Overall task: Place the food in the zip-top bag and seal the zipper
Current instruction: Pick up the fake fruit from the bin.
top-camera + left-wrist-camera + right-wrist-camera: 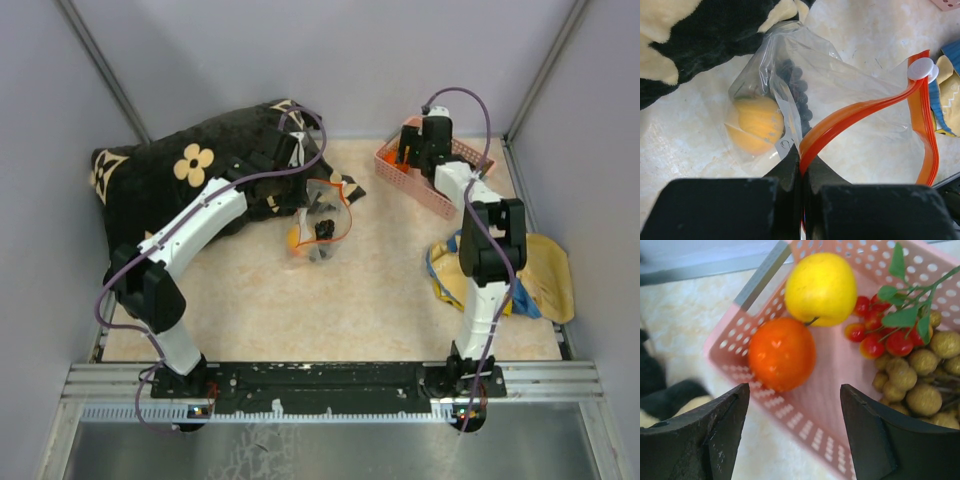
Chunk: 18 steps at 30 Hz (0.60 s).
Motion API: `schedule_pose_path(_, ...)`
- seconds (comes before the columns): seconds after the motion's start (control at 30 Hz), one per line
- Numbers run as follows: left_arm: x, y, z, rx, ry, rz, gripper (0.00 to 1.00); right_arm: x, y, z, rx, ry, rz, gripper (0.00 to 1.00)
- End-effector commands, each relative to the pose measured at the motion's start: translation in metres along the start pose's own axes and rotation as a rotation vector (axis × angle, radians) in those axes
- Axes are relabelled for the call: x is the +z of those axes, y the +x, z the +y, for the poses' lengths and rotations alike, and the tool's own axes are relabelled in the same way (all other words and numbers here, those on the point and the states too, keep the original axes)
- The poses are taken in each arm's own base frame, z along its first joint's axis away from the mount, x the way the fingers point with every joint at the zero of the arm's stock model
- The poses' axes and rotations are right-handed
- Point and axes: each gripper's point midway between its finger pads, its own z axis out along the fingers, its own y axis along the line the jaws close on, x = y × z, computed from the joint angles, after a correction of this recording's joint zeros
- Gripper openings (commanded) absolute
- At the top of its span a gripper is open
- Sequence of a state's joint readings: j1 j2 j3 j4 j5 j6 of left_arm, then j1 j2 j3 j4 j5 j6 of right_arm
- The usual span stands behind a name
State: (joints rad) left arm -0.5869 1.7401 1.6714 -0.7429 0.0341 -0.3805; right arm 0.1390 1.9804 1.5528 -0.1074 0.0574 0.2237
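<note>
The clear zip-top bag (325,228) lies mid-table beside a black plush. Its mouth gapes, and the orange-red zipper (865,107) curves away to a white slider (922,70). Inside the bag are a yellow-orange fruit (757,125) and a bunch of dark balls (797,90). My left gripper (802,167) is shut on the zipper strip at the near end of the mouth. My right gripper (795,405) hangs open over the near rim of the pink basket (805,425). In the basket lie an orange fruit (782,354), a yellow fruit (821,287), small red ones (875,335) and tan-brown balls (920,375).
A black plush with cream flower marks (190,170) fills the back left, touching the bag. The pink basket (440,190) stands at the back right by the wall. A yellow-and-blue cloth (545,275) lies crumpled on the right, beside the right arm.
</note>
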Motion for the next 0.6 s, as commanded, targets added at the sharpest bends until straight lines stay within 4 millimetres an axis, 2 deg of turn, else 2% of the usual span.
schedule_pose_path(0.0, -0.002, -0.009, 0.003, -0.019, -0.021, -0.021, 0.0, 0.025, -0.059, -0.011, -0.013, 0.024, -0.171, 0.75)
schedule_pose_path(0.27, -0.001, -0.005, 0.008, -0.03, -0.046, -0.007, 0.0, 0.073, -0.072, -0.028, 0.019, 0.016, -0.216, 0.79)
schedule_pose_path(0.4, 0.0, -0.005, 0.008, -0.033, -0.045, -0.005, 0.0, 0.093, -0.072, -0.028, 0.024, 0.0, -0.208, 0.81)
schedule_pose_path(0.57, 0.003, -0.006, 0.006, -0.037, -0.039, -0.002, 0.0, 0.122, -0.053, -0.03, 0.038, -0.013, -0.147, 0.81)
